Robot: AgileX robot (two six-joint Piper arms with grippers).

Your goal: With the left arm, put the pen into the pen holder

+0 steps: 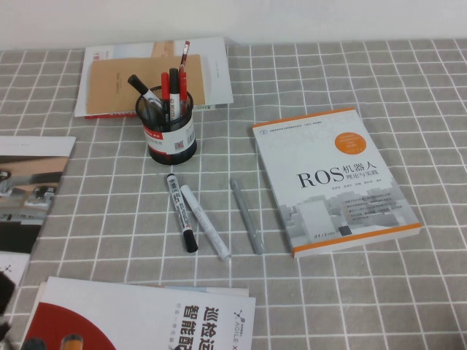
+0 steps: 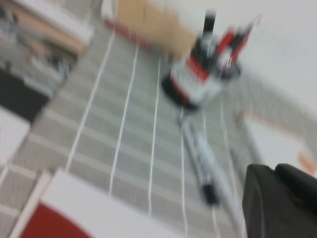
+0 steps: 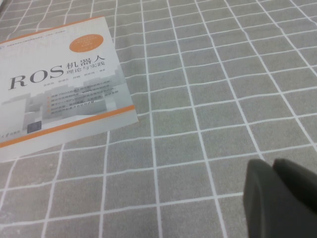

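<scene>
Pen (image 1: 181, 211), the black-capped marker with a printed barrel, lies flat on the grey checked tablecloth (image 1: 350, 306) just in front of the pen holder (image 1: 171, 135), apart from it. You have an all-white marker (image 1: 205, 222) touching its side and a slim grey pen (image 1: 246, 216) further right. The black mesh holder stands upright with several pens in it. Your left gripper (image 2: 280, 201) hovers above the cloth, tilted towards the pen and holder, holding nothing; its opening cannot be told. Your right gripper (image 3: 282, 198) hangs over bare cloth near the ROS book (image 3: 59, 84), its opening likewise unclear.
</scene>
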